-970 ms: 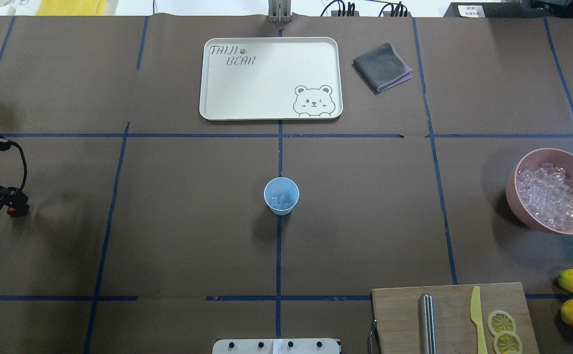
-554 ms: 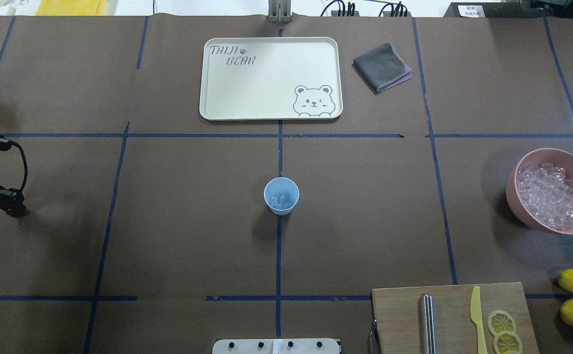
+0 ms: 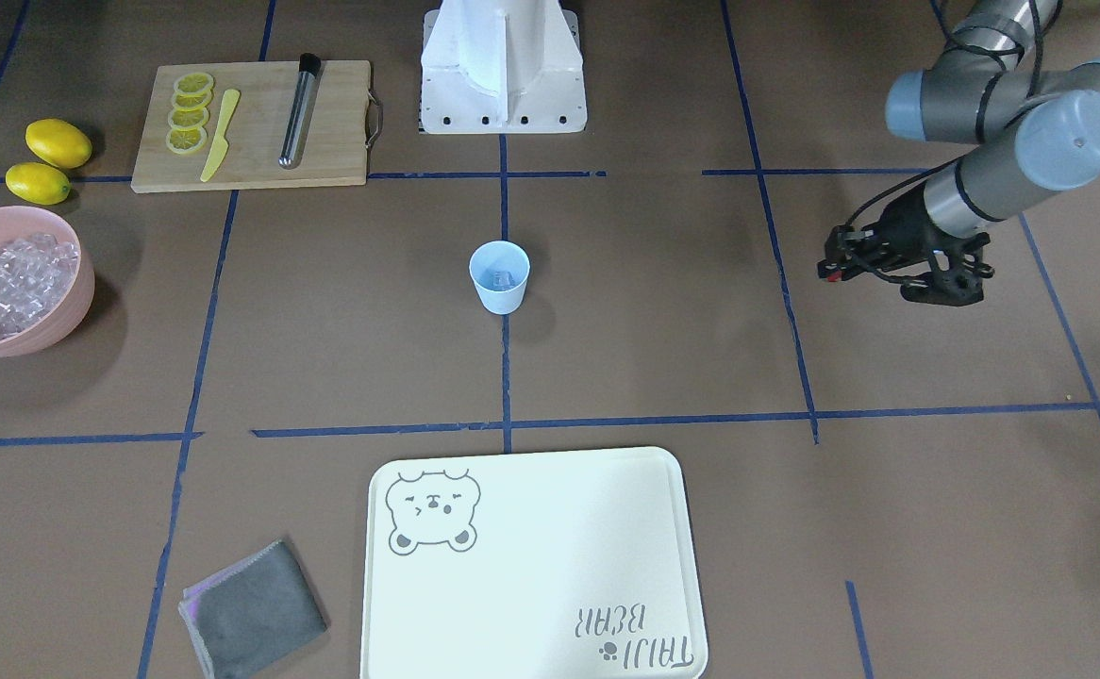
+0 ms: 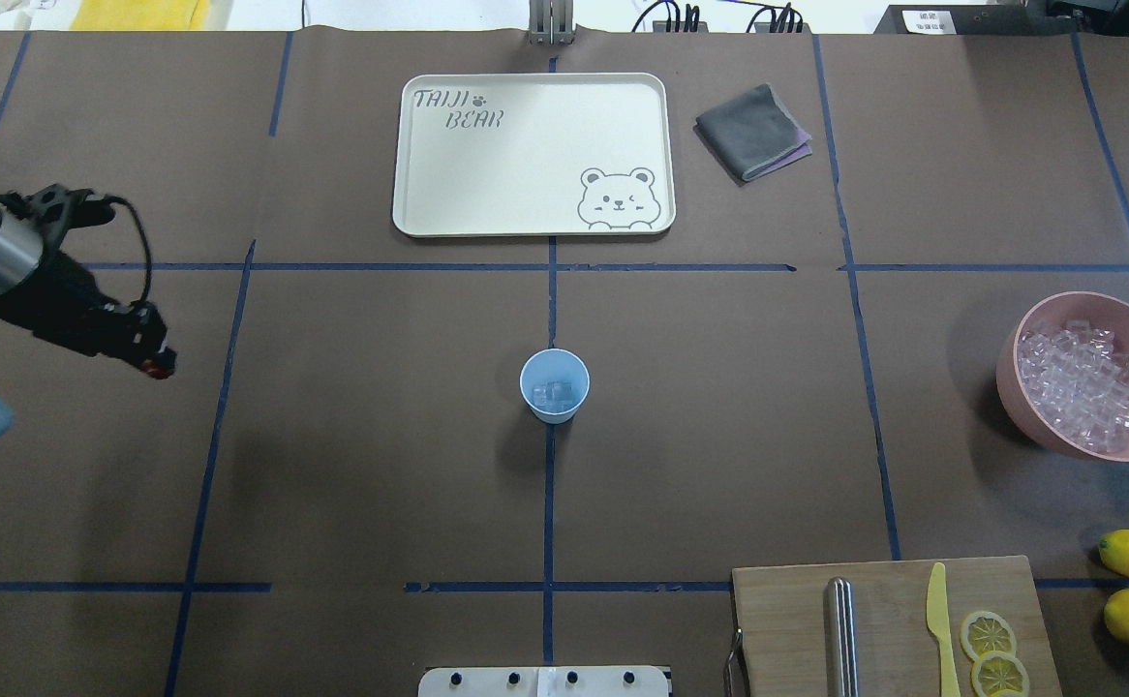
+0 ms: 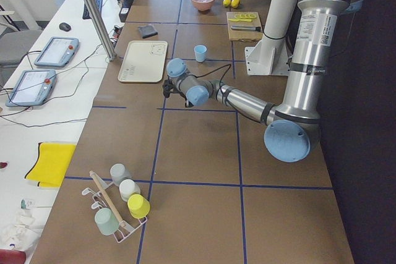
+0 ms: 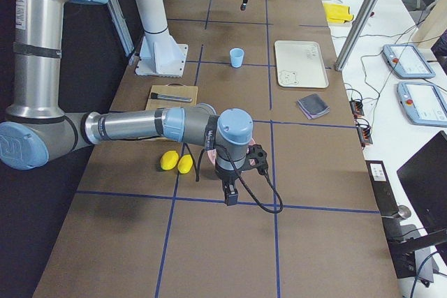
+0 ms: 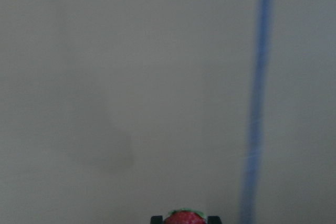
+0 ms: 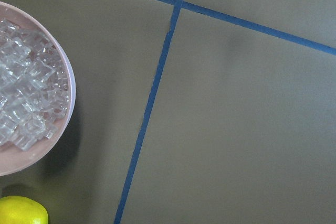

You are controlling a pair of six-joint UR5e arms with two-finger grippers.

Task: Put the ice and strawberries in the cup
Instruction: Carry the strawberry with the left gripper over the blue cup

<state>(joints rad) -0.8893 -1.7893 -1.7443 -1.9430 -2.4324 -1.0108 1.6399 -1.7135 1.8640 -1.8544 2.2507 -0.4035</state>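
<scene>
One strawberry (image 7: 185, 217) sits pinched between your left fingers (image 7: 156, 219) above the tabletop (image 4: 351, 436). In the overhead view they hang well apart from the cup (image 4: 555, 414), at its 9 o'clock. A few ice cubes (image 4: 554, 392) lie inside the cup. Whether the right fingers (image 6: 230, 199) are spread or closed, you cannot tell. They show only from the side, near two lemons (image 6: 176, 162).

The overhead camera looks forward and down on the brown paper-covered table (image 4: 351, 465); the front-facing camera opposes it. Both centre the small pale blue plastic cup (image 4: 555, 385). End cameras view lengthwise from afar. Wrist cameras look down closely; the right shows the round pink plastic bowl (image 8: 70, 90) at 9 o'clock.
</scene>
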